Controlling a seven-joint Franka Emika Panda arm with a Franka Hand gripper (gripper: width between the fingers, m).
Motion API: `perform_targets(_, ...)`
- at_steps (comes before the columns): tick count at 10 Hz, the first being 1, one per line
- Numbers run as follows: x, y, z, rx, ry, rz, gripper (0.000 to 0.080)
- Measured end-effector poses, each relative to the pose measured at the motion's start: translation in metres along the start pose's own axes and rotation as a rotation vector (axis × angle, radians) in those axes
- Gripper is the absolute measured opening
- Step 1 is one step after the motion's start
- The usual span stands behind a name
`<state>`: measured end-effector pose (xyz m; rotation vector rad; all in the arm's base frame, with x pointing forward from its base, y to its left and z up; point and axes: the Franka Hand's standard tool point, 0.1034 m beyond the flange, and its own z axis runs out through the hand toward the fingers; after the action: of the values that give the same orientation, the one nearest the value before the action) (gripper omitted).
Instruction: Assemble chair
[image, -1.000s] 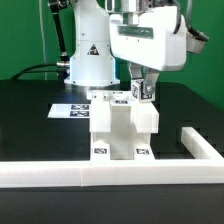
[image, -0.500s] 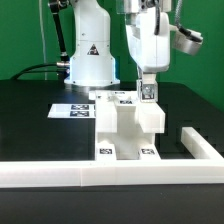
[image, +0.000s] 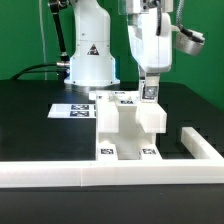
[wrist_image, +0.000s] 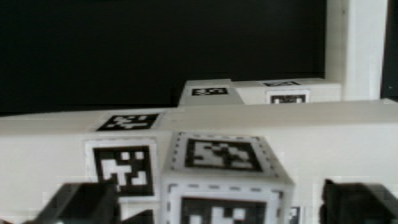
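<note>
Bright, even light nearly washes out the white chair, and the wrist view is blurry.

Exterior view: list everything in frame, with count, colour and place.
chair: one, white, tagged, partly built, mid-table
piece: one, white, tagged, resting on the chair's top
marker board: one, white, flat on the table, at the exterior view's left of the chair
rail: one, white, along the front, turning back at the exterior view's right
table: one, black
backdrop: green, behind
base: one, white, behind the chair
tool: one, open over the piece
</note>
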<state>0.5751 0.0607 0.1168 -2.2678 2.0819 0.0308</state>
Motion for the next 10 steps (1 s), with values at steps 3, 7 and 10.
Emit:
perform_targets(3,-0.0076,0.0004,0.0007,0.000,-0.001,-0.278,0.0648)
perform_targets(7,-0.0081,0.0009,0.0010,-0.001,-0.002,-0.610,0.0649)
perform_targets(10,-0.0047,0.0006,0.0007,-0.001,-0.001,-0.852,0.0649)
